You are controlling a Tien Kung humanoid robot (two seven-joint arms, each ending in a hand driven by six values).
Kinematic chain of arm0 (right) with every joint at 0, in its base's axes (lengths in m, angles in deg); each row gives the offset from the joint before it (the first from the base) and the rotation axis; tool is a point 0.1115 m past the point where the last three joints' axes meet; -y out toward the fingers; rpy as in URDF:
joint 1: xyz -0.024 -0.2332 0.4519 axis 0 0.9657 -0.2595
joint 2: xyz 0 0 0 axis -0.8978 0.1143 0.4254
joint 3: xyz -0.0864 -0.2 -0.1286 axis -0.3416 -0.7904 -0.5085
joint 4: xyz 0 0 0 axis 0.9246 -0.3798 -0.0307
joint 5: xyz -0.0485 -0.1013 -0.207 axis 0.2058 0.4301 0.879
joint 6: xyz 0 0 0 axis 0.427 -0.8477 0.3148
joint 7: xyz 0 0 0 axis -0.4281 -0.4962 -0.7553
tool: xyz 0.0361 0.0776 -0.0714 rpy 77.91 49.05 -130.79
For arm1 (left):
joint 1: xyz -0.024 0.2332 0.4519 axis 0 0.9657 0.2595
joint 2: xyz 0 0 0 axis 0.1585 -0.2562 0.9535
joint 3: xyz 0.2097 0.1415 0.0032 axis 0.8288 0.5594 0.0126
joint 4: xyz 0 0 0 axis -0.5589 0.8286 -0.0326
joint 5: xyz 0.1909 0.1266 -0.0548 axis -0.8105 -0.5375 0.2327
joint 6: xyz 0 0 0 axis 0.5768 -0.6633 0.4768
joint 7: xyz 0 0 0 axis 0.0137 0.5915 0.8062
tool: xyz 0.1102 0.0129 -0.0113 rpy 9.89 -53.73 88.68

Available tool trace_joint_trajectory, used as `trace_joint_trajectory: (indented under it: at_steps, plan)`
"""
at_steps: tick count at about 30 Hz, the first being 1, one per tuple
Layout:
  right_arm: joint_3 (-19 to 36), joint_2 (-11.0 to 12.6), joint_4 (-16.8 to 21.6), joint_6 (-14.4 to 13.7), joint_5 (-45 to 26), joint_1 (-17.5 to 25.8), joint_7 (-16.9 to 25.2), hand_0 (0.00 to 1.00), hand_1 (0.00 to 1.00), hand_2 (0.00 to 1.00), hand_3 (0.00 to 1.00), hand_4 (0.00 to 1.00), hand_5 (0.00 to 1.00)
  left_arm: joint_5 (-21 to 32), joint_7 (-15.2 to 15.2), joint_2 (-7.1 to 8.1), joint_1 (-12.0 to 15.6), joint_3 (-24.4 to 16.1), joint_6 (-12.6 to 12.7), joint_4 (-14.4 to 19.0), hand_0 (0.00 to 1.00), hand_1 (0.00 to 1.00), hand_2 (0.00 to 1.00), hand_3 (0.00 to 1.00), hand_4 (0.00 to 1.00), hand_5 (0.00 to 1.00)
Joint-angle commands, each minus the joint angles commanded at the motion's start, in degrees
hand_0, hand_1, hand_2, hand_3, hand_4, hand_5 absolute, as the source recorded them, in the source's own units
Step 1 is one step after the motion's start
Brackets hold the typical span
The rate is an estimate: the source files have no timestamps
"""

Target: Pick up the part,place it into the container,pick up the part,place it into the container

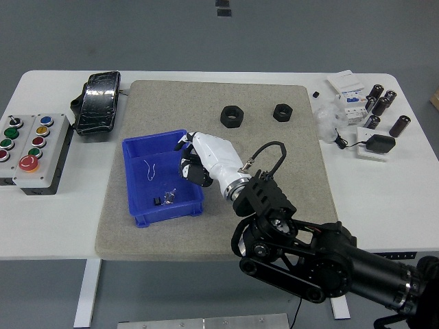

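My right hand [194, 163] is white with dark fingertips. It hangs over the right wall of the blue container [136, 179], with the black arm reaching in from the lower right. What it holds, if anything, is hidden. The container has a thin white wire [150, 170] and small dark and clear bits [165, 198] in it. Two black hex nuts [232, 116] [282, 112] lie on the grey mat [212, 233] at the back. The small black gear seen earlier is not visible; my wrist covers that spot. My left arm is out of view.
A button box [31, 146] and a black pedal [97, 101] are at the left. A pile of capacitors, breakers and an adapter [363, 113] is at the back right.
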Motion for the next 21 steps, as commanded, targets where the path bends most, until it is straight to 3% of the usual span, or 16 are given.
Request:
trace_joint_trajectory:
  at_steps: [5, 6, 11, 12, 17, 18, 21]
  plan:
    - [-2.14, -0.32, -1.11, -0.74, -1.61, -0.83, 0.79, 0.107, 0.305, 0.544, 0.627, 0.181, 0.002, 0.2, 0.03, -0.05, -0.11, 0.26, -0.14, 0.0, 0.656, 0.591, 0.557, 0.63, 0.675, 0.451]
    - [-2.41, -0.35, -1.3, -0.6, -1.59, -0.91, 0.88, 0.159, 0.451, 0.567, 0.654, 0.208, 0.002, 0.21, 0.05, -0.05, -0.1, 0.27, -0.15, 0.0, 0.656, 0.591, 0.557, 0.631, 0.675, 0.453]
    - [-2.63, -0.55, -1.62, 0.27, -0.99, -1.11, 2.32, 0.159, 0.451, 0.567, 0.654, 0.208, 0.002, 0.16, 0.22, -0.01, 0.11, 0.26, -0.2, 0.0, 0.656, 0.591, 0.557, 0.631, 0.675, 0.453]
    - [-2.6, -0.55, -1.68, 0.58, -0.81, -1.2, 2.56, 0.191, 0.531, 0.642, 0.689, 0.421, 0.005, 0.19, 0.25, 0.01, 0.13, 0.3, -0.23, 0.0, 0.656, 0.591, 0.557, 0.631, 0.676, 0.455]
    - [-2.61, -0.59, -1.98, 1.52, -1.2, -1.4, 3.25, 0.191, 0.531, 0.642, 0.689, 0.421, 0.005, 0.42, 0.36, -0.05, 0.0, 0.54, -0.44, 0.0, 0.656, 0.591, 0.557, 0.631, 0.676, 0.455]
    - [-2.64, -0.61, -2.02, 1.8, -1.27, -1.43, 3.24, 0.2, 0.541, 0.661, 0.698, 0.6, 0.125, 0.41, 0.39, -0.07, -0.01, 0.54, -0.49, 0.0, 0.656, 0.591, 0.556, 0.63, 0.676, 0.458]
    - [-2.7, -0.6, -2.16, 2.67, -1.5, -1.53, 3.11, 0.2, 0.541, 0.661, 0.698, 0.6, 0.125, 0.28, 0.49, -0.11, -0.03, 0.45, -0.6, 0.0, 0.656, 0.591, 0.556, 0.63, 0.676, 0.458]
